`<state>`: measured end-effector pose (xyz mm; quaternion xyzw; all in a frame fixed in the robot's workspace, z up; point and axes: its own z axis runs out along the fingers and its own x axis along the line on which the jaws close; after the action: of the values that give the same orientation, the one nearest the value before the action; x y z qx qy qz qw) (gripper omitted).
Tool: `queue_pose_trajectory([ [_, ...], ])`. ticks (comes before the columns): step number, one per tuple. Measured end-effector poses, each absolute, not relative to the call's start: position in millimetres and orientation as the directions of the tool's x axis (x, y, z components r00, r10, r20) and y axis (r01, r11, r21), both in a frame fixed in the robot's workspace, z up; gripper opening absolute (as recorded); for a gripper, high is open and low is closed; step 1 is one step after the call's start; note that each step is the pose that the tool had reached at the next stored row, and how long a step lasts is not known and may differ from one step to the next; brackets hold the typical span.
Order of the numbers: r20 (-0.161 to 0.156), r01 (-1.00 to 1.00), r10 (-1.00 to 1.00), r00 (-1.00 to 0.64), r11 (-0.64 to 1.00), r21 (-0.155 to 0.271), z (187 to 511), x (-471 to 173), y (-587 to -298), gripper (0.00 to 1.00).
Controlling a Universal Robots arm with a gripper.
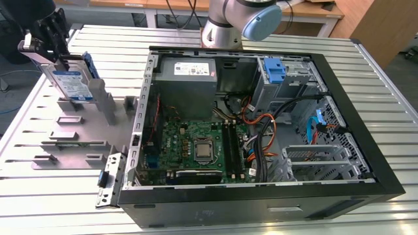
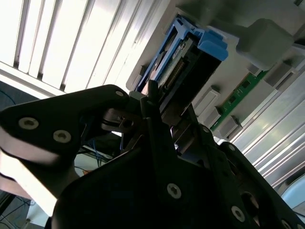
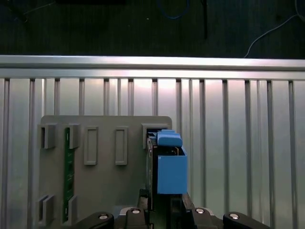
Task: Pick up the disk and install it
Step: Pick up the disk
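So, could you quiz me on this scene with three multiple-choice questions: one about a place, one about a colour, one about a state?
1. Where is the disk?
A) at the gripper, by the grey holder plate, to the exterior view's left of the computer case
B) in the case
C) on the floor

2. What colour are the disk's carrier rails?
A) red
B) blue
C) yellow

3. How is the computer case?
A) closed
B) upside down
C) open

Answers:
1 A: the disk stands on edge outside the case, right at the gripper.
2 B: blue plastic runs along its edge in both wrist views.
3 C: the green motherboard lies exposed.
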<state>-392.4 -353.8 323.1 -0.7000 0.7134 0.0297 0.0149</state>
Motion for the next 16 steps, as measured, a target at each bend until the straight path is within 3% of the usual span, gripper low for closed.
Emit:
queue_pose_trajectory([
  [16,-0.063,-1.000,-0.998,-0.020,0.018,0.021,339,-392,-354,0.35],
])
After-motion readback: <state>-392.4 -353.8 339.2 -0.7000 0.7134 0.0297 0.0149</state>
